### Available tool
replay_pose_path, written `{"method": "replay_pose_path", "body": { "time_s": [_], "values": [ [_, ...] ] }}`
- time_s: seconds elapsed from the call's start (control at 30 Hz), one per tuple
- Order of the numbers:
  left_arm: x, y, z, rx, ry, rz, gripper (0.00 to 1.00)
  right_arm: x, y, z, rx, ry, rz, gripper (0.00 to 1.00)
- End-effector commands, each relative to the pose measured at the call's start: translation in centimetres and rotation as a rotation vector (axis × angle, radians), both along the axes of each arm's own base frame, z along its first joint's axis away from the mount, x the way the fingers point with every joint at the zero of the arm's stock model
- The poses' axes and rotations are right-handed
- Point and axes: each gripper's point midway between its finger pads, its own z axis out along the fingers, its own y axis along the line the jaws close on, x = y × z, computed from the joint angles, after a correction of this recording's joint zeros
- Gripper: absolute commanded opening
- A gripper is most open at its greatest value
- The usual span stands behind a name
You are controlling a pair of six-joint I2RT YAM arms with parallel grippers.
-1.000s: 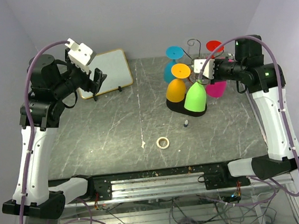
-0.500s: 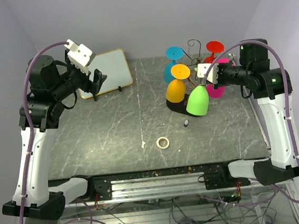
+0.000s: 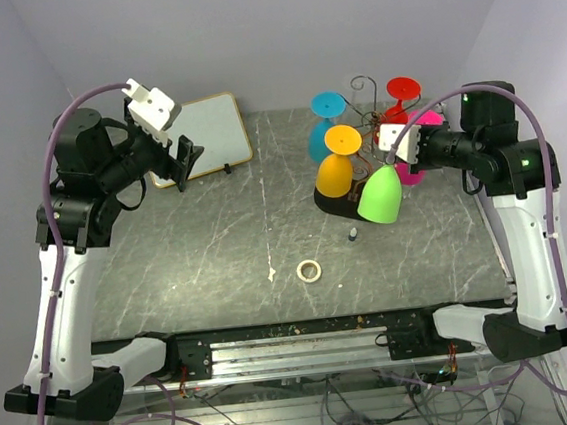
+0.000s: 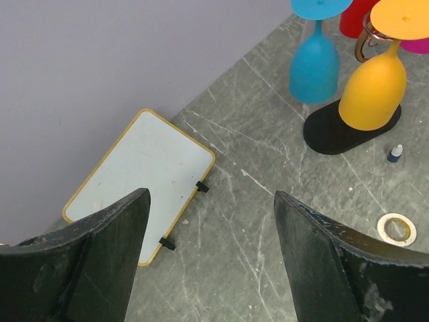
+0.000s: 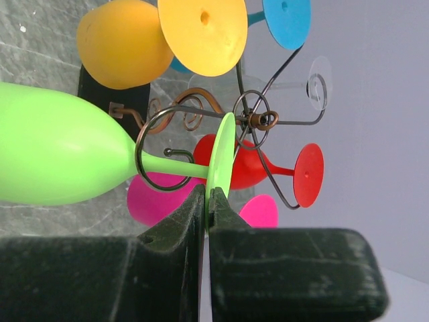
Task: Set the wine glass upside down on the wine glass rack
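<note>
My right gripper [image 3: 395, 148] [image 5: 209, 193] is shut on the round foot of a green wine glass [image 3: 379, 195] [image 5: 60, 154], bowl hanging down and tilted. Its stem passes through a curled hook of the wine glass rack [image 5: 251, 119], a thin dark wire stand with a black oval base [image 3: 335, 202] [image 4: 325, 131]. Orange [image 3: 335, 172], blue [image 3: 323, 140], red [image 3: 398, 96] and pink [image 3: 412, 168] glasses hang upside down on other arms. My left gripper [image 3: 186, 160] [image 4: 211, 251] is open and empty, high above the table's far left.
A white board with a yellow rim [image 3: 201, 135] [image 4: 141, 178] lies at the back left. A roll of tape [image 3: 310, 270] [image 4: 395, 228] and a small blue-capped bottle [image 3: 352, 234] [image 4: 395, 153] sit in front of the rack.
My right gripper has moved slightly to the right and toward the front with the green glass; its bowl swung right and toward the front. The left arm has barely moved.
</note>
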Motion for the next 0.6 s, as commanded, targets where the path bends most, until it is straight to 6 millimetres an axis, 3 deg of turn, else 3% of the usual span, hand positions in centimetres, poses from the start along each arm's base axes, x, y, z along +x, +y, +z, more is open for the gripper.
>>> {"method": "replay_pose_path", "body": {
  "time_s": [0.0,0.57],
  "values": [
    [-0.5,0.0,0.5,0.002,-0.030,-0.020,0.85,-0.4,-0.2,1.4,0.031,-0.043,-0.016,0.01],
    [-0.6,0.0,-0.1,0.016,-0.021,-0.031,0.85,0.9,-0.9,-0.2,0.002,-0.026,-0.055,0.02]
  ]
}}
